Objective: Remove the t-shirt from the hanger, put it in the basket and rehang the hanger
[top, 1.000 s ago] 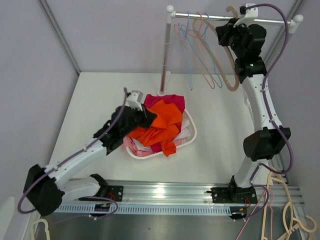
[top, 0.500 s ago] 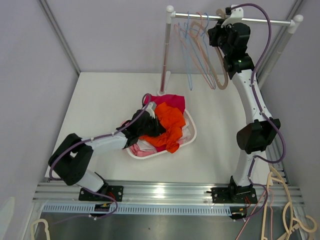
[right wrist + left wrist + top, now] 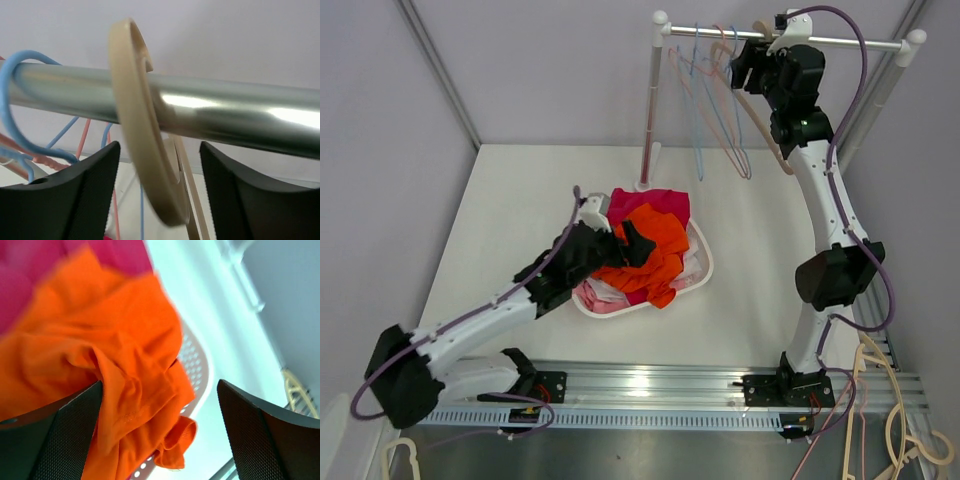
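The orange t-shirt (image 3: 655, 245) lies crumpled on top of a pile in the white basket (image 3: 705, 268), off any hanger. My left gripper (image 3: 625, 243) hovers just over its left side, jaws wide open and holding nothing. In the left wrist view the t-shirt (image 3: 100, 350) fills the space under my left gripper (image 3: 159, 405). The beige hanger (image 3: 135, 125) hangs by its hook on the metal rail (image 3: 240, 115). My right gripper (image 3: 160, 170) is open, a finger on either side of the hook without pinching it. From above, my right gripper (image 3: 745, 62) is up at the rail (image 3: 860, 42).
Magenta and pale pink clothes (image 3: 655, 200) lie under the orange t-shirt. Thin blue and pink hangers (image 3: 705, 100) hang bare on the rail's left part, just right of its upright post (image 3: 648, 120). More beige hangers (image 3: 895, 420) lie off the table at the near right.
Both grippers have opened. The left one let the orange t-shirt drop onto the basket pile and lifted slightly. The right one released the beige hanger's hook, which now rests on the rail.
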Motion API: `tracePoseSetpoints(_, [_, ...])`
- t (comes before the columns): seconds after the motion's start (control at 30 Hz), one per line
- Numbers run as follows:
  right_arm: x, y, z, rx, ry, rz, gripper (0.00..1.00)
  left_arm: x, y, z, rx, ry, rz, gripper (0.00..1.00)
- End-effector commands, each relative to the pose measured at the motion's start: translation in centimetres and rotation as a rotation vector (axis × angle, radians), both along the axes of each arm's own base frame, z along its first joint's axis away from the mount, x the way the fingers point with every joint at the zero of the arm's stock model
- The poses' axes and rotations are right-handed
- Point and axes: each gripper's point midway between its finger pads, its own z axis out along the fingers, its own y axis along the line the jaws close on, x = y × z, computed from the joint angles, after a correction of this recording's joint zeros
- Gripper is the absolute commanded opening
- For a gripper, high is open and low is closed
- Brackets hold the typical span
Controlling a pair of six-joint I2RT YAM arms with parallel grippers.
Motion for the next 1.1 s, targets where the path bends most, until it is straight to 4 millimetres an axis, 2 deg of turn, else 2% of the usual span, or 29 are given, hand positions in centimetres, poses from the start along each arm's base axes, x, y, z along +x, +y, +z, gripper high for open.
tracePoseSetpoints(0.0, [-4.1,-1.5,6.4,0.013,-0.111,-0.043,0.71,0.1,3.9,7.3,0.000,-0.177,0.135,0.99])
tracePoseSetpoints(0.03, [-5.3,-1.8,6.9,0.019,-0.102,-0.052,0.87,-0.1,4.6,8.0,0.006,-0.194,0.151,0.99])
tracePoseSetpoints(0.07, [-5.3,-2.1,6.4,0.020,-0.080,-0.067,0.91,-0.3,5.1,9.2,0.000,-0.209,0.161,0.99])
tracePoseSetpoints(0.13, [-7.6,-3.1,6.9,0.023,-0.071,-0.100,0.99,-1.2,6.0,10.8,0.004,-0.238,0.157,0.99])
tracePoseSetpoints(0.3, [-14.0,-5.7,6.4,0.063,-0.046,-0.179,1.00,-2.6,8.0,12.8,0.012,-0.289,0.163,0.99])
tracePoseSetpoints(0.33, [-16.4,-6.9,5.8,0.065,-0.033,-0.222,0.99,-3.1,8.5,13.5,0.003,-0.306,0.162,1.00])
tracePoseSetpoints(0.37, [-17.6,-7.5,5.5,0.065,-0.029,-0.242,1.00,-3.4,8.8,14.2,-0.004,-0.316,0.164,0.99])
tracePoseSetpoints(0.4, [-19.0,-8.2,5.1,0.072,-0.027,-0.261,0.99,-3.8,9.3,14.1,0.014,-0.310,0.162,1.00])
tracePoseSetpoints(0.43, [-21.6,-9.2,3.9,0.076,-0.015,-0.295,1.00,-4.3,9.8,14.9,-0.003,-0.325,0.163,0.99])
tracePoseSetpoints(0.53, [-25.2,-9.9,1.4,0.119,0.021,-0.305,0.99,-5.5,10.5,15.2,-0.008,-0.335,0.144,0.99])
tracePoseSetpoints(0.57, [-27.2,-9.8,-0.2,0.138,0.041,-0.281,0.99,-6.1,11.0,15.7,-0.030,-0.351,0.143,0.99])
tracePoseSetpoints(0.6, [-28.1,-9.3,-1.1,0.154,0.057,-0.248,1.00,-6.4,11.0,14.4,-0.021,-0.330,0.130,0.99])
tracePoseSetpoints(0.63, [-29.0,-8.6,-2.2,0.178,0.085,-0.205,0.99,-6.8,11.0,14.3,-0.039,-0.325,0.122,1.00])
tracePoseSetpoints(0.67, [-30.8,-8.1,-2.6,0.192,0.078,-0.159,0.99,-7.1,10.9,14.0,-0.048,-0.322,0.111,0.99])
tracePoseSetpoints(0.7, [-31.2,-6.9,-5.0,0.191,0.134,-0.097,1.00,-7.4,11.0,12.6,-0.048,-0.304,0.107,0.99])
tracePoseSetpoints(0.73, [-32.0,-6.5,-6.3,0.208,0.172,-0.076,0.99,-7.6,11.0,12.2,-0.051,-0.297,0.096,0.99])
tracePoseSetpoints(0.77, [-33.5,-6.4,-6.5,0.220,0.157,-0.053,0.99,-7.8,11.0,11.3,-0.042,-0.283,0.092,1.00])
tracePoseSetpoints(0.8, [-33.9,-6.0,-8.6,0.221,0.202,-0.035,0.99,-8.0,11.3,10.6,-0.038,-0.264,0.097,0.99])
tracePoseSetpoints(0.83, [-34.5,-6.0,-9.5,0.233,0.221,-0.030,0.99,-8.2,11.3,10.0,-0.030,-0.253,0.092,0.99])
tracePoseSetpoints(0.9, [-35.9,-6.2,-11.3,0.244,0.228,-0.030,0.99,-8.7,11.7,8.9,-0.024,-0.243,0.088,0.99])
tracePoseSetpoints(0.93, [-36.4,-6.3,-11.9,0.249,0.235,-0.031,0.99,-8.7,11.8,7.5,-0.009,-0.226,0.087,1.00])
tracePoseSetpoints(1.0, [-37.4,-5.9,-12.6,0.256,0.236,-0.002,0.99,-9.1,12.2,7.5,-0.033,-0.242,0.094,0.99])
tracePoseSetpoints(1.07, [-37.7,-6.0,-13.4,0.255,0.266,-0.010,1.00,-9.2,12.4,6.4,-0.026,-0.230,0.100,1.00])
